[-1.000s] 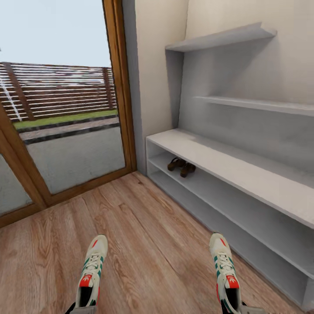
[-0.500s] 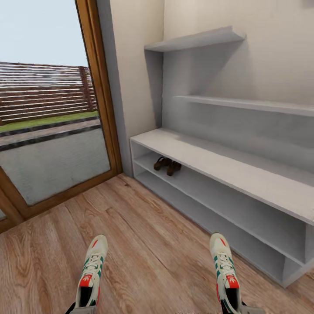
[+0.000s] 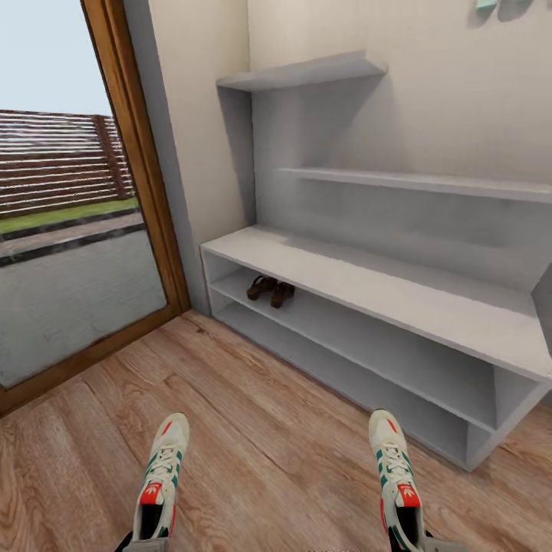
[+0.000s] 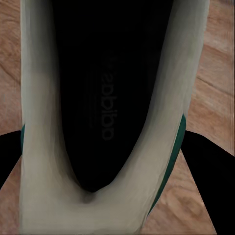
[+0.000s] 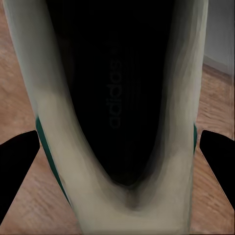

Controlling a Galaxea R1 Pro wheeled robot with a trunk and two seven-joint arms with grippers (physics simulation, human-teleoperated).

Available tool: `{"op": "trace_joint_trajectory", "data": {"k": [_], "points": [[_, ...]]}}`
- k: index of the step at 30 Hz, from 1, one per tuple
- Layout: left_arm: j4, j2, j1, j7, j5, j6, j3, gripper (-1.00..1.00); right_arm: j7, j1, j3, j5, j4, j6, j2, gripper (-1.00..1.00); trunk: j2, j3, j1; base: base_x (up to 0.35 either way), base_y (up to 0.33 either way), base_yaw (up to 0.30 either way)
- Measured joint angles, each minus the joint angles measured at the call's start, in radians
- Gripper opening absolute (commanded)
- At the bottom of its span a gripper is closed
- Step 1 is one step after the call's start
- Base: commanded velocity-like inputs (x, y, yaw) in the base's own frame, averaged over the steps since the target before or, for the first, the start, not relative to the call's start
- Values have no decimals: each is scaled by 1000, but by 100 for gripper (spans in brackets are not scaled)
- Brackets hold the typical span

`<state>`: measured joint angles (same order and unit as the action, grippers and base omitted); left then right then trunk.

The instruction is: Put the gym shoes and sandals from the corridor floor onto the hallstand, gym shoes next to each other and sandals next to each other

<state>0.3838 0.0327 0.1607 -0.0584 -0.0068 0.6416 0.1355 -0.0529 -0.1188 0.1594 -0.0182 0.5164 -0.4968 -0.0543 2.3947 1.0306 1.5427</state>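
Note:
In the head view I hold both gym shoes toe-forward above the corridor floor (image 3: 268, 429): the left gym shoe (image 3: 161, 479) and the right gym shoe (image 3: 393, 471), white with green stripes and red accents. My left gripper (image 4: 105, 166) is shut on the left shoe's heel (image 4: 98, 122), black fingers (image 4: 208, 171) on either side. My right gripper (image 5: 117, 161) is shut the same way on the right shoe (image 5: 117, 98). The two brown sandals (image 3: 271, 289) lie side by side at the left end of the upper open shelf of the hallstand (image 3: 368, 284).
A glass door with a wooden frame (image 3: 134, 169) stands at the left, beside the hallstand's end. Two floating shelves (image 3: 307, 73) (image 3: 429, 182) hang above the bench top. The hallstand's right end (image 3: 491, 429) is near the right shoe.
The whole picture has shifted left, so the camera has turned right: door and hallstand slide left and the rack's right end comes into view. Both shoes stay held in the same place.

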Motion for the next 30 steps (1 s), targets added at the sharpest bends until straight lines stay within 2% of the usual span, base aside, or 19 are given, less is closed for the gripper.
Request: {"op": "trace_joint_trajectory", "data": {"k": [10, 21, 30], "points": [[0, 0, 0, 0, 0, 0, 0, -100, 0, 0, 0, 0, 0, 0, 0, -100, 0, 0, 0, 0, 2, -265], [0, 0, 0, 1, 1, -1, 1, -100, 0, 0, 0, -1, 0, 0, 0, -100, 0, 0, 0, 0, 221, -265], [0, 0, 0, 0, 2, 0, 1, -100, 0, 0, 0, -1, 0, 0, 0, -100, 0, 0, 0, 0, 39, -265]]}}
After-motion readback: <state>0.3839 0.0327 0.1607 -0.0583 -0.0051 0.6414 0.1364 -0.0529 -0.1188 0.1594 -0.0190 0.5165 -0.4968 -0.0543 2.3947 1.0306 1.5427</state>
